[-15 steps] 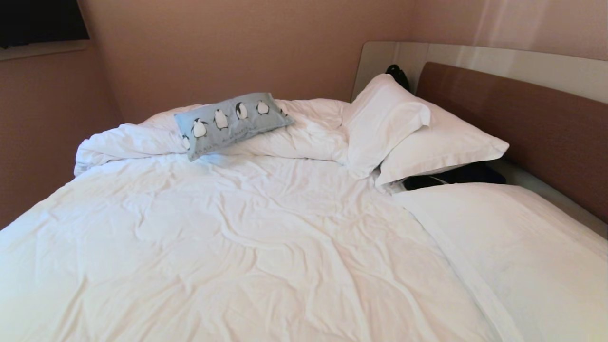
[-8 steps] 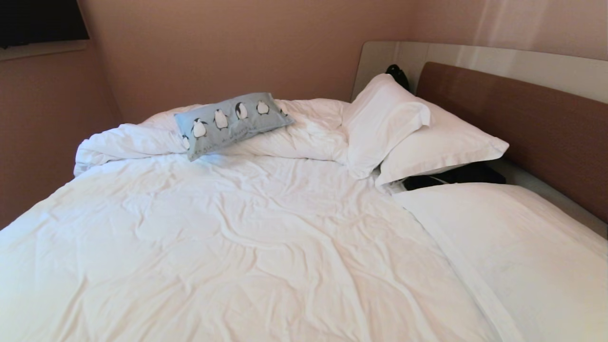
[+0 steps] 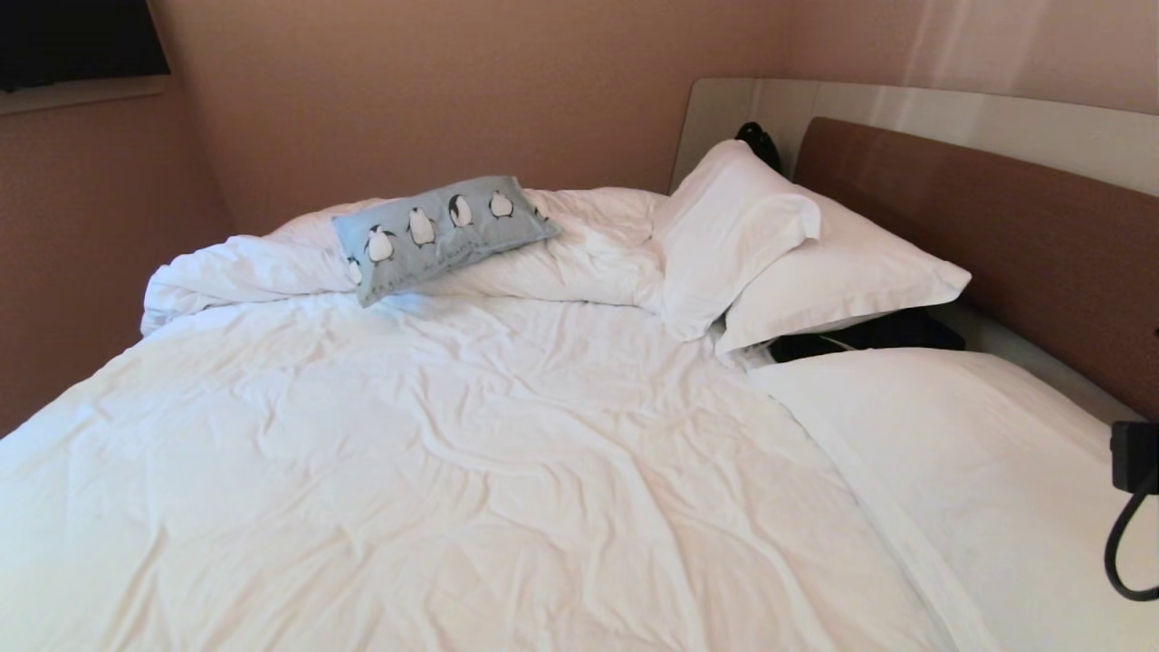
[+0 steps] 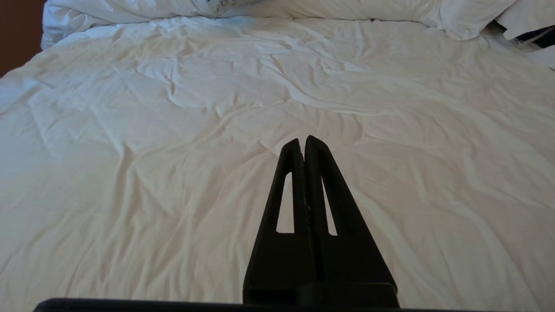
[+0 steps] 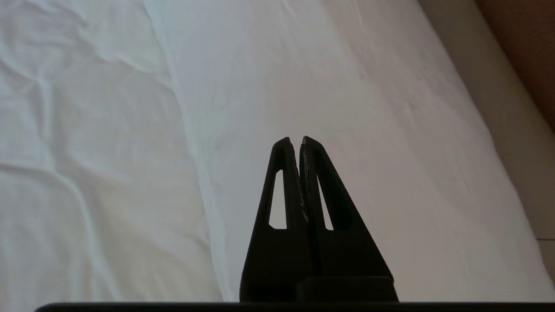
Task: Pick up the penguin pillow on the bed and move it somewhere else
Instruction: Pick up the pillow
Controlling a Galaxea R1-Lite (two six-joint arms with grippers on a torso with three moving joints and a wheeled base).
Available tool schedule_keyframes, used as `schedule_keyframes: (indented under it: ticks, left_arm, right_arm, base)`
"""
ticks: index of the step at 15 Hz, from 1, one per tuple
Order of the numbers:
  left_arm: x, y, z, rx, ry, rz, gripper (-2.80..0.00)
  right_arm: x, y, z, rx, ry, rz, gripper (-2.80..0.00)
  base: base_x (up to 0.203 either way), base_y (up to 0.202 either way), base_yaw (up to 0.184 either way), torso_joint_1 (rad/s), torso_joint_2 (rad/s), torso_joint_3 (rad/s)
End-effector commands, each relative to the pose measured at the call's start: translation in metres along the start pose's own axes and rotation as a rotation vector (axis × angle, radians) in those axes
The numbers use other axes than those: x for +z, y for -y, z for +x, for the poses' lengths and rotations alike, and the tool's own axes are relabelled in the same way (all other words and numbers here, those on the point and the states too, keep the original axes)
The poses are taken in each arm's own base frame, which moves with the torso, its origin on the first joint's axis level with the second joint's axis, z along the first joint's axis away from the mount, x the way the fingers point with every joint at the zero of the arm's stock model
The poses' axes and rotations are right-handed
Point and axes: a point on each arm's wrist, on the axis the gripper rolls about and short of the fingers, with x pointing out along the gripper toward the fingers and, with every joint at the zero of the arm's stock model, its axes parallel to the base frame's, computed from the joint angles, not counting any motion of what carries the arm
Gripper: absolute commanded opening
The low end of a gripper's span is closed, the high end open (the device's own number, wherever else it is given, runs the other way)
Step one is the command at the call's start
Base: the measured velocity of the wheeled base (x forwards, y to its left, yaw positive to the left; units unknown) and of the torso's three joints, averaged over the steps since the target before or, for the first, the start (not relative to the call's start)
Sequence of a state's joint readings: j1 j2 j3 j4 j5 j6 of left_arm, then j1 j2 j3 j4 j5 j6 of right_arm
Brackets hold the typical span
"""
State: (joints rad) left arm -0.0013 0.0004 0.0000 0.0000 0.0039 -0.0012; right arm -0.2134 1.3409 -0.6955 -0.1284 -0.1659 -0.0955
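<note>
The jaws of both grippers stand pressed together with nothing between them, and the penguin pillow (image 3: 441, 234) lies far ahead of either. In the head view the pillow rests at the far side of the bed (image 3: 471, 471), propped on the bunched roll of duvet (image 3: 579, 258), its long axis running crosswise and rising slightly toward the white pillows (image 3: 779, 254) by the headboard (image 3: 996, 244); only a dark part of the right arm (image 3: 1132, 489) shows at the near right edge, well apart from the pillow. In the left wrist view the left gripper (image 4: 303, 141) hangs over the flat middle of the bed, its jaws pointing toward the far roll, where a sliver of the pillow's printed edge shows ahead and a little to the left of them. In the right wrist view the right gripper (image 5: 295, 141) hovers over the smooth sheet beside the headboard side, and no pillow is in sight. Judging by this, the left jaws are better lined up with the pillow; either arm needs a long reach forward, and the right must also swing across.
</note>
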Motion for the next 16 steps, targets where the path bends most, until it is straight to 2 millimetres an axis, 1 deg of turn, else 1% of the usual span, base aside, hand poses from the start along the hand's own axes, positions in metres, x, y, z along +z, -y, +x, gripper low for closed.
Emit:
schedule_keyframes:
  ticks: [1, 2, 6, 8, 9, 11, 13, 14, 16]
  left_arm:
    - [0.000, 0.000, 0.000, 0.000, 0.000, 0.000, -2.80]
    - [0.000, 0.000, 0.000, 0.000, -0.001, 0.000, -2.80]
    - [0.000, 0.000, 0.000, 0.000, 0.000, 0.000, -2.80]
    - [0.000, 0.000, 0.000, 0.001, -0.002, 0.000, -2.80]
    - [0.000, 0.000, 0.000, 0.000, 0.002, 0.000, -2.80]
    - [0.000, 0.000, 0.000, 0.002, 0.001, 0.000, -2.80]
    - [0.000, 0.000, 0.000, 0.000, 0.000, 0.000, -2.80]
    - [0.000, 0.000, 0.000, 0.000, 0.002, 0.000, -2.80]
    - [0.000, 0.000, 0.000, 0.000, 0.002, 0.000, -2.80]
  right_arm:
    - [0.018, -0.004, 0.036, -0.021, 0.163, 0.025, -2.80]
    - [0.020, -0.006, 0.045, -0.023, 0.161, 0.024, -2.80]
    - [0.041, -0.009, 0.080, -0.026, 0.168, 0.029, -2.80]
    - [0.047, -0.012, 0.101, -0.034, 0.154, 0.031, -2.80]
    - [0.046, -0.015, 0.113, -0.034, 0.139, 0.030, -2.80]
    - [0.045, -0.017, 0.121, -0.031, 0.128, 0.029, -2.80]
    - [0.029, -0.028, 0.152, -0.011, 0.046, 0.007, -2.80]
    - [0.028, -0.032, 0.162, -0.006, 0.038, 0.001, -2.80]
    - [0.027, -0.034, 0.168, -0.003, 0.032, -0.003, -2.80]
  base:
    - [0.000, 0.000, 0.000, 0.000, 0.00, 0.000]
    - [0.000, 0.000, 0.000, 0.000, 0.00, 0.000]
    - [0.000, 0.000, 0.000, 0.000, 0.00, 0.000]
    - [0.000, 0.000, 0.000, 0.000, 0.00, 0.000]
    - [0.000, 0.000, 0.000, 0.000, 0.00, 0.000]
    - [0.000, 0.000, 0.000, 0.000, 0.00, 0.000]
    - [0.000, 0.000, 0.000, 0.000, 0.00, 0.000]
    - [0.000, 0.000, 0.000, 0.000, 0.00, 0.000]
    - [0.000, 0.000, 0.000, 0.000, 0.00, 0.000]
